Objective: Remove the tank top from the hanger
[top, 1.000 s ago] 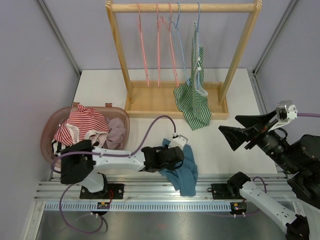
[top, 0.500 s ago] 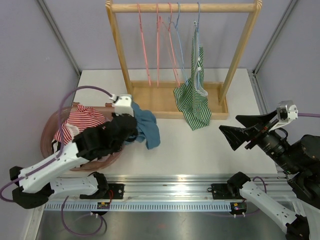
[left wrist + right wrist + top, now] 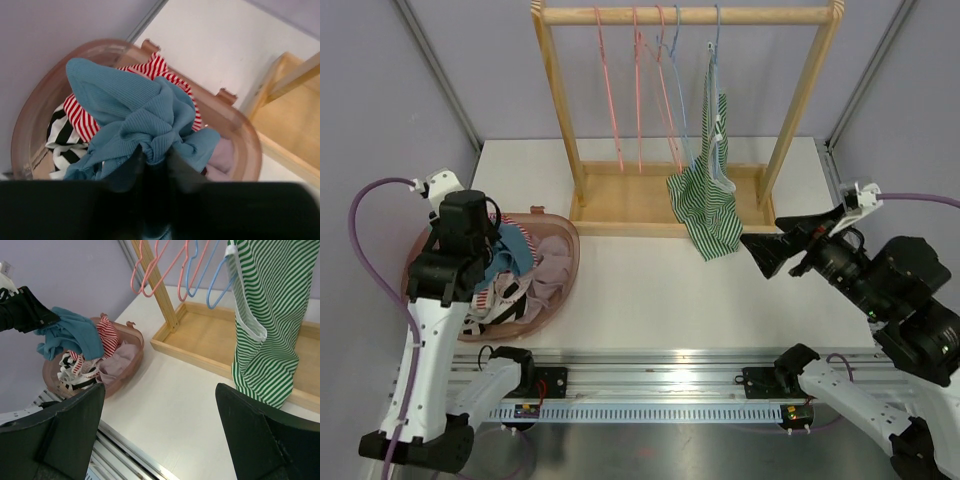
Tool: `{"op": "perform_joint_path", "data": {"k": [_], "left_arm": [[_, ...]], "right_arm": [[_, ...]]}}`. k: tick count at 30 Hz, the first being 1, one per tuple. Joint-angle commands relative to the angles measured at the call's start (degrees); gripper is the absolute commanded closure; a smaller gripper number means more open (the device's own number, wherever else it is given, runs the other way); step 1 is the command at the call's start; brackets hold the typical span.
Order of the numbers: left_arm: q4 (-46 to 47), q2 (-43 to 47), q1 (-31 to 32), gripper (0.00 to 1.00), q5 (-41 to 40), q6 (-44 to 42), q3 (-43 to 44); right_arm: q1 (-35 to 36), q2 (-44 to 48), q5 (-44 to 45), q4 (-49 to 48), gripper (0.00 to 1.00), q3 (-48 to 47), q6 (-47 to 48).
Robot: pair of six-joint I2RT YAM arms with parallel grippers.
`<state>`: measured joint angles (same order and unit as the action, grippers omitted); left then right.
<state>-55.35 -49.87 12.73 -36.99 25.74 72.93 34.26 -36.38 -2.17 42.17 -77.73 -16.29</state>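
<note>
Task item location: the tank top (image 3: pixel 705 205) hangs from the blue hanger (image 3: pixel 712 60) at the right end of the rack (image 3: pixel 690 15). Its hem drops past the front edge of the rack base toward the surface (image 3: pixel 650 290).
Long axis: vertical, from strap to hem.
Bearing from right jaws: ahead and to the left in the top view, upper right in the right wrist view. Near, but not touching.
Nearer arm: right. The left arm is well apart, over the basket (image 3: pixel 565 250).
Right jaws: released, fingers spread wide, nothing between them.
Left jaws: opening to release a bunched blue garment (image 3: pixel 140 110) above the basket.
Tank top material: thin, limp fabric with green and white stripes and white binding at the armhole.
Hanger: slender blue rod, hooked; material cannot be told.
Rack: pale wood, square posts.
Basket: translucent brownish plastic, oval.
</note>
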Motion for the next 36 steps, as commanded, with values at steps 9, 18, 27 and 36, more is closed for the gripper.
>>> {"op": "perform_joint_path", "data": {"k": [9,18,27,36], "left_arm": [[-0.28,0.11,-11.76,0.01,15.45,-5.08,0.8],[3.39,4.51,-10.89,0.01,49.72,-10.27,-0.05],[14.82,8.73,2.87,0.01,53.71,-7.81,-16.58],[19.32,9.78,16.1,0.01,44.55,-6.57,-22.82]], "right_arm": [[0.46,-14.5,17.98,4.67,0.01,-9.01,-0.06],[0.28,-26.53,25.2,5.2,0.0,-21.92,4.95],[-0.33,-46.56,26.52,7.04,0.13,-42.47,8.47],[-3.49,-64.75,27.31,11.52,0.36,-65.14,11.81]]}}
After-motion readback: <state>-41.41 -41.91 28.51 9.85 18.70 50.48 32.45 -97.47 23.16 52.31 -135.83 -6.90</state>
